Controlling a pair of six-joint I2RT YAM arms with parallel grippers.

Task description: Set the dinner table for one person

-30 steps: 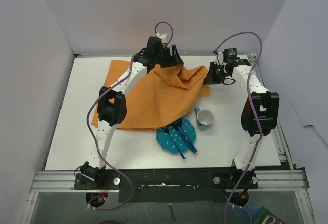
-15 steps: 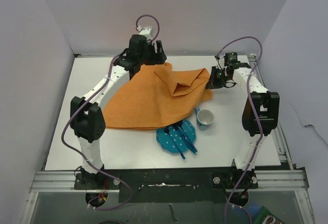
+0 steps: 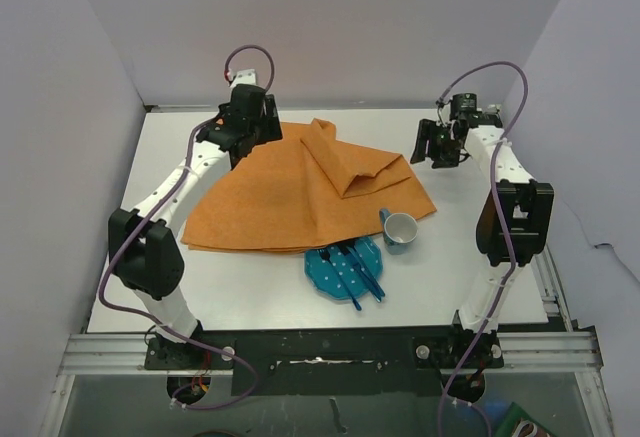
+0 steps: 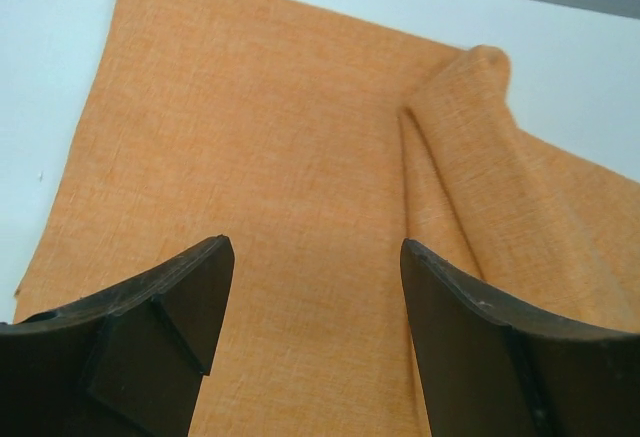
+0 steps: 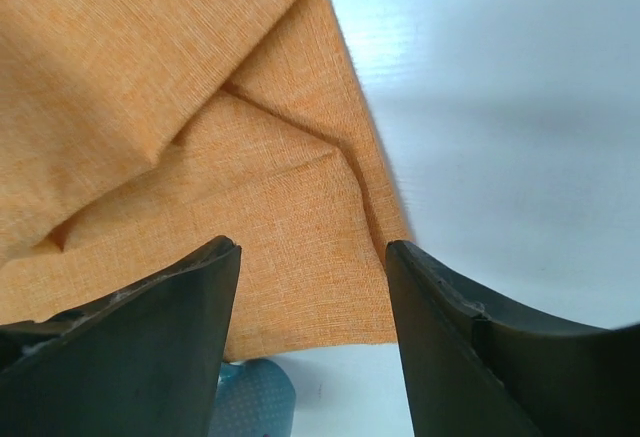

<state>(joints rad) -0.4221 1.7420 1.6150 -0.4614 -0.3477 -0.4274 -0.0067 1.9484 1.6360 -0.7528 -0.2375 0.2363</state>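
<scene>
The flat white worktop (image 3: 130, 257) holds one orange cloth (image 3: 290, 197), one round blue plate (image 3: 318, 272) and one pale cup (image 3: 400, 229). Over the cloth, the left claw (image 4: 315, 257) and the right claw (image 5: 312, 252) gape wide, empty.

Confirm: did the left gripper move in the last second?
Yes. The left gripper shifted left along the table's far side, farther from the cup, which stayed put.

The left arm (image 3: 186, 171) and right arm (image 3: 502, 160) are both rocking white links with chunky black joints, and thin purple cables (image 3: 248, 48) are looping off each. The fingers (image 4: 150, 307) are looking matte black and wedge-shaped.
</scene>
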